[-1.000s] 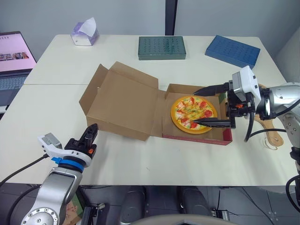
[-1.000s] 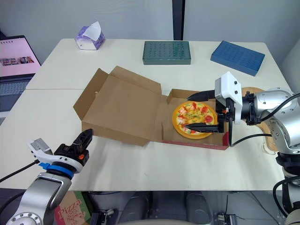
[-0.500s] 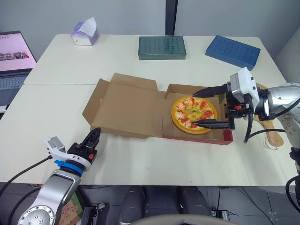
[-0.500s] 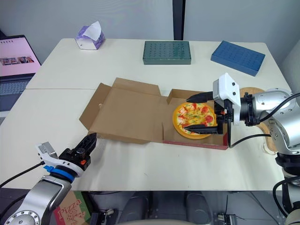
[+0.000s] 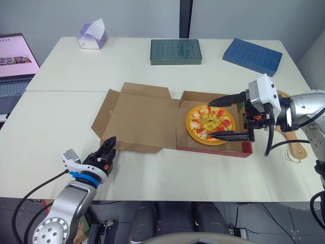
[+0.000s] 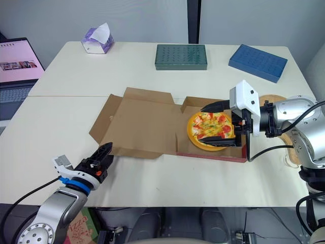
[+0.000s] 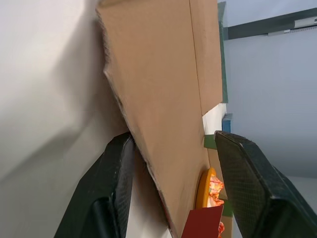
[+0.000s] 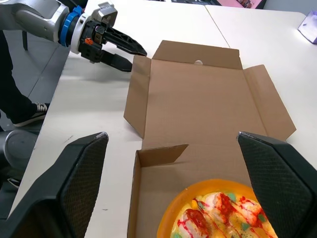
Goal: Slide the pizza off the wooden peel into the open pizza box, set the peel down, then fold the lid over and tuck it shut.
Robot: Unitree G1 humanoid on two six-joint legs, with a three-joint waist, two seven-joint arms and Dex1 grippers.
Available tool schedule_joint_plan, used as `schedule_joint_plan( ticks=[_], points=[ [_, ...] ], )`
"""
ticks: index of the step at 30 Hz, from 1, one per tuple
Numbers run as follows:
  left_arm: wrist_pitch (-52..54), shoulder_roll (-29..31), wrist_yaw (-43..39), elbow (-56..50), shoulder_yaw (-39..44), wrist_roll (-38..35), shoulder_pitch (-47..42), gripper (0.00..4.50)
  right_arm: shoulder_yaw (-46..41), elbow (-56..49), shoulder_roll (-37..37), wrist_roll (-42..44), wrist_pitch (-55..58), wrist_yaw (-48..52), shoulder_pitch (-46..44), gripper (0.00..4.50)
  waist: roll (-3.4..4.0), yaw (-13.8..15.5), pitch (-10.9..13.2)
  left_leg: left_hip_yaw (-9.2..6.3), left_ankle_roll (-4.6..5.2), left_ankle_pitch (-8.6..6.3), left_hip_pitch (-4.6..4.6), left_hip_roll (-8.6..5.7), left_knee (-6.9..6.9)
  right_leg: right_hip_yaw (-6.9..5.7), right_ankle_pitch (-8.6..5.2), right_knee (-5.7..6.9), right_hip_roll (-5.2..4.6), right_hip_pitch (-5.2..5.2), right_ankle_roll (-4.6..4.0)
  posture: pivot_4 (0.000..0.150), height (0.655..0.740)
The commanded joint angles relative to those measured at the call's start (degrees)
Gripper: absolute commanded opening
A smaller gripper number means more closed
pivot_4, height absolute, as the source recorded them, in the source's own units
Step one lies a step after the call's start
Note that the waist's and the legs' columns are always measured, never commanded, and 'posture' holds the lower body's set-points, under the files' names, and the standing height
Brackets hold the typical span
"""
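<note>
**Head camera.** My count: one pizza box (image 5: 144, 119), one pizza (image 6: 208, 126), one wooden peel (image 5: 293, 141), one green tray (image 5: 175, 51), one blue tray (image 5: 252, 55) and one tissue box (image 5: 91, 36), all on the white table (image 5: 61, 112). There is also one laptop (image 5: 14, 63), off the table, well to the left of the box.
- The box lies open with its lid flat on the left of its base. The pizza sits in the base, and it is the only thing in there.
- The peel lies on the table just right of the box, partly behind the right arm.
- Both trays and the tissue box are well beyond the box's far side.
- The laptop shows a pink page, too small for me to read.
- The right gripper (image 5: 210, 120) hangs over the box base, spread wide across the pizza and holding nothing.
- The left gripper (image 5: 108, 148) is at the box lid's near left corner.

**Left wrist.** The fingers (image 7: 111, 193) are spread apart, and the lid's cardboard edge runs up between them. It is close against one finger, possibly touching; I can't be sure. Past the edge I see a sliver of the pizza's rim.

**Right wrist.** Its fingers stand wide on either side of the pizza. Beyond the pizza is the flat lid, with the left gripper, parted, at the lid's corner flap. A person's leg (image 8: 20, 101) stands on the floor past the box.
</note>
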Motion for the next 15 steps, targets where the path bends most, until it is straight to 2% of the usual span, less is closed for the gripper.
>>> schedule_joint_plan(
  ticks=[1, 5, 10, 15],
  points=[
    [-0.5, -0.7, 1.2, -1.0, -0.2, 0.2, -1.3, 2.61, -1.3, -1.4, -0.8, 1.0, 0.0, 0.4, -1.3, 4.5, -0.01, 0.0, 0.0, -0.01, 0.0, 0.0, 0.0, 0.0, 0.0, -0.01, 0.0, 0.0, 0.0, 0.0, 0.0, 0.15, 0.74],
    [-0.9, -1.7, 2.5, -0.5, -0.3, 1.5, -2.9, 1.73, -1.6, -1.6, -0.9, 0.9, 0.2, 0.5, -1.2, 4.5, -0.01, 0.0, 0.0, 0.0, 0.0, 0.0, 0.0, 0.0, 0.0, 0.0, 0.01, 0.0, 0.0, 0.0, 0.01, 0.15, 0.74],
    [-0.6, -2.5, 3.3, -0.8, -0.7, 2.7, -3.1, 0.12, -1.8, -1.8, -1.0, 1.0, 0.5, 0.3, -1.0, 4.5, -0.02, 0.0, 0.0, 0.0, 0.0, 0.0, -0.01, 0.0, 0.0, 0.0, 0.01, 0.0, 0.0, 0.0, 0.03, 0.15, 0.74],
    [-0.1, -1.9, 3.4, -1.5, -0.3, 3.0, -2.5, 0.04, -1.6, -1.6, -0.6, 0.0, -0.2, -0.4, -0.8, 4.5, -0.02, 0.0, 0.0, 0.0, 0.0, 0.0, -0.01, 0.0, 0.0, 0.0, 0.01, -0.01, 0.0, 0.0, 0.03, 0.15, 0.74]
  ],
)
